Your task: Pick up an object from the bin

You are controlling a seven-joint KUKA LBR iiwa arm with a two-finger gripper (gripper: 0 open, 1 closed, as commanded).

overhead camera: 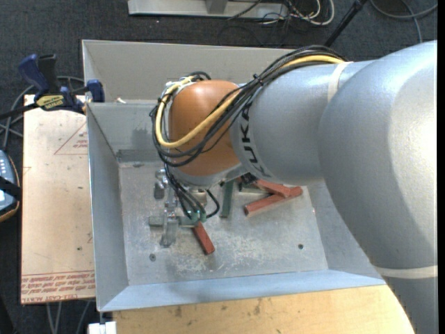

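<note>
Grey metal bin point(104, 207) fills mid-frame, and the arm point(313, 131) reaches in from the right. Its gripper point(169, 223) sits low at centre-left; its grip state I cannot tell. A small red-brown stick point(204, 240) lies just beside it. Likely still approaching; next it needs to centre on the stick and close.

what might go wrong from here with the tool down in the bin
1. The tool sits just left of a small red-brown stick, apparently not around it; a grasp here may catch nothing or flick it aside.
2. It looks near the bin floor, so going lower may scrape metal.
3. The orange-covered wrist overhangs red-brown blocks and a dark green bar; moving sideways may knock them.
</note>
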